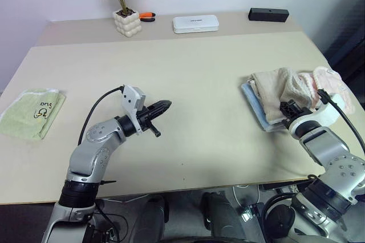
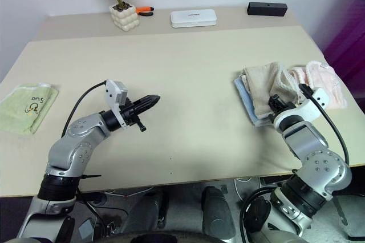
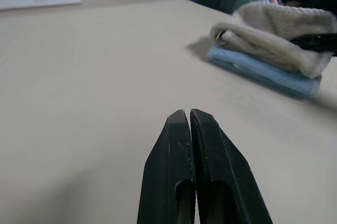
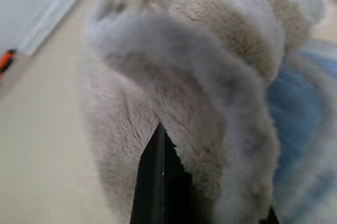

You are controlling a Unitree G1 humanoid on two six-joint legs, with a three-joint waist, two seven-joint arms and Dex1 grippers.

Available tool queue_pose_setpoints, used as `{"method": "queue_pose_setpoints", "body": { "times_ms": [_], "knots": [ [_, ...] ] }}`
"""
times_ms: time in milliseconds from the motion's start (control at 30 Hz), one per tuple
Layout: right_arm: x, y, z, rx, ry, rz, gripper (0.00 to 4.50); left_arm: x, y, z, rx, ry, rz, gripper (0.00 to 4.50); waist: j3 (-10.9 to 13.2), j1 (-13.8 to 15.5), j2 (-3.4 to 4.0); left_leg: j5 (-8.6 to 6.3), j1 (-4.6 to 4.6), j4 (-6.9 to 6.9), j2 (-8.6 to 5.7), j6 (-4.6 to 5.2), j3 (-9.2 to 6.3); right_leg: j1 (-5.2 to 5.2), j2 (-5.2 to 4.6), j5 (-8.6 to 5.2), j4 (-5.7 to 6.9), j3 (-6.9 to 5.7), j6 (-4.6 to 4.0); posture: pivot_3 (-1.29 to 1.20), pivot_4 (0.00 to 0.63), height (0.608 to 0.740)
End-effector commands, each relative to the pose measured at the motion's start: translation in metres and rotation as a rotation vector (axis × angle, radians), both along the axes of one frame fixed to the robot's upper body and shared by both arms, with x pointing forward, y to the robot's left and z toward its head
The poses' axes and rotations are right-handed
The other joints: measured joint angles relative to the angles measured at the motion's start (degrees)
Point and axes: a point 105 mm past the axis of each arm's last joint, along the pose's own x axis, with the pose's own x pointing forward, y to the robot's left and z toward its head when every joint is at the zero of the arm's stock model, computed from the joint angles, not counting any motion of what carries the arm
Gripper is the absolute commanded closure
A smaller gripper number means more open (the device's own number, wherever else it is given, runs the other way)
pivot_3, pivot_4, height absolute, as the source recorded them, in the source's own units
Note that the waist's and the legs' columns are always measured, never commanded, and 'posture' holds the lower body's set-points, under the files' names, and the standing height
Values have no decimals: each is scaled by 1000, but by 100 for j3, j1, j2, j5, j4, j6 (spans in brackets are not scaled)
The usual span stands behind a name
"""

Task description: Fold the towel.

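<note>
The towel [image 1: 279,92], beige-tan and bunched into rough folds, lies at the table's right side on top of a light blue cloth [image 1: 258,113]. My right gripper [image 1: 290,108] is at the towel's near edge. In the right wrist view, a thick fold of the towel [image 4: 184,77] covers part of its black fingers [image 4: 152,182], which are nearly closed. My left gripper [image 1: 161,108] hovers over the bare middle of the table with its fingers pressed together and holding nothing. It points right toward the towel [image 3: 274,37].
A pink cloth [image 1: 326,80] lies just right of the towel, near the table's right edge. A light green cloth [image 1: 31,112] lies at the far left. At the back stand a potted plant [image 1: 126,23], an orange-handled tool [image 1: 147,16], a white box [image 1: 195,24] and a black box [image 1: 268,14].
</note>
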Motion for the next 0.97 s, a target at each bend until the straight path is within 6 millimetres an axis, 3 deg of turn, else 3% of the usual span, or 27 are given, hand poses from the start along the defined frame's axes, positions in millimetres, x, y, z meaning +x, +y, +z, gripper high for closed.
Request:
{"method": "queue_pose_setpoints", "body": {
  "times_ms": [33,200,367,467,533,633,700,767,967],
  "knots": [
    [-4,-7,23,-50,-73,-26,3034,-3,-1,9,-6,-50,-12,4432,0,5,0,0,0,0,0,0,-1,0,0,0,0,-1,0,0,150,740],
    [-15,-29,45,-231,-100,-123,470,-5,1,6,-4,-40,-8,4432,0,30,2,-1,-4,0,0,2,-1,0,0,-1,-6,0,2,0,150,740],
    [-25,-46,80,-576,-154,-186,470,12,23,10,5,-86,122,4432,-1,28,2,-1,-4,2,-1,2,0,3,0,-2,-9,-1,2,0,150,740],
    [-15,-34,95,-862,-193,-72,470,23,44,14,36,-131,235,4432,-2,-7,3,-2,-2,2,0,3,3,3,0,-2,-9,-1,3,0,150,740],
    [-7,-19,96,-946,-235,43,470,26,55,15,55,-154,286,4432,-2,-22,3,-2,2,0,2,4,4,3,2,-3,-10,-1,4,0,150,740],
    [4,48,84,-976,-360,464,470,19,82,14,110,-174,358,4432,-2,-26,1,-2,3,0,4,4,4,4,4,-2,-10,-1,4,0,150,740],
    [2,75,72,-966,-399,658,470,12,91,13,139,-177,379,4432,-1,-18,2,-4,3,-1,5,6,3,4,4,-3,-12,-1,4,0,150,740],
    [2,88,64,-937,-421,761,470,6,96,13,159,-179,394,4432,0,29,-1,-5,0,-1,4,8,0,4,3,-3,-16,-1,5,0,150,740],
    [12,101,42,-850,-421,930,470,-20,110,10,196,-162,452,4432,5,115,-16,-5,-19,26,-3,7,-6,14,-6,-5,-32,-2,-3,0,150,740]
  ]
}}
